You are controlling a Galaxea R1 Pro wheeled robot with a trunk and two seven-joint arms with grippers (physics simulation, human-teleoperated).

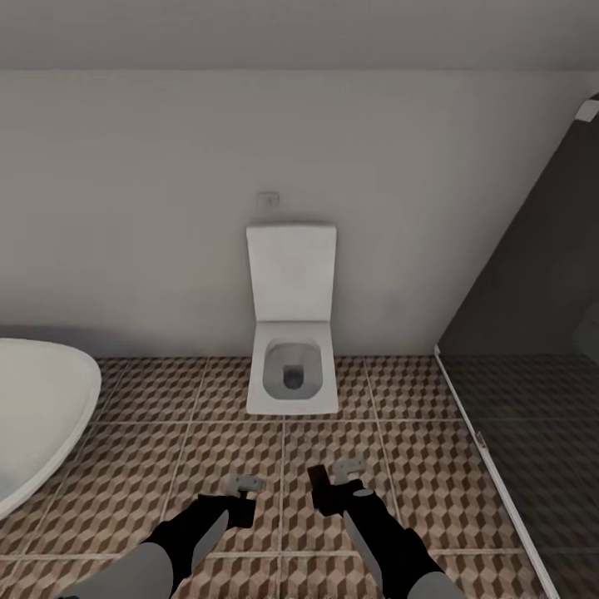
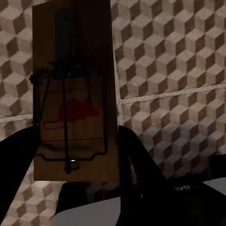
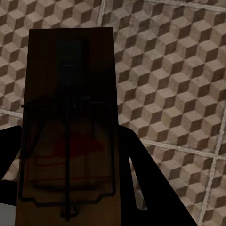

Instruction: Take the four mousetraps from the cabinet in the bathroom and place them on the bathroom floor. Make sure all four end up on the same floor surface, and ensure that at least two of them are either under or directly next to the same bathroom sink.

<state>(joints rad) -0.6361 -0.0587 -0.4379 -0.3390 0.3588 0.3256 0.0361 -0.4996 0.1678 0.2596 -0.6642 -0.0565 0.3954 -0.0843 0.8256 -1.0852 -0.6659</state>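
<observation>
- The left gripper is pinching a mousetrap, its two dark fingers pressing on either long edge of the brown board near its lower end.
- That board is showing its wire frame and a red mark on the face, and it is hanging above the bathroom floor with its cube-printed tiles.
- The right gripper is doing the same, clamping a second mousetrap between its fingers; this one is sitting in deeper shadow, the red mark barely reading.
- From the head view, both arms are reaching forward low in the picture, the left gripper and the right gripper hovering side by side over the patterned floor.
- In that view the traps themselves are showing only as small shapes at the fingertips, too small to make out clearly.
- Straight ahead, a white toilet is standing against the far wall with its lid up, the bowl open toward us.
- A small square plate is sitting on the wall just above the raised lid.
- On the left, the curved rim of a white tub or basin is coming into the picture; which of the two it is, I cannot tell.
- On the right, a dark glass panel is running from near to far, its pale bottom rail crossing the tiles.
</observation>
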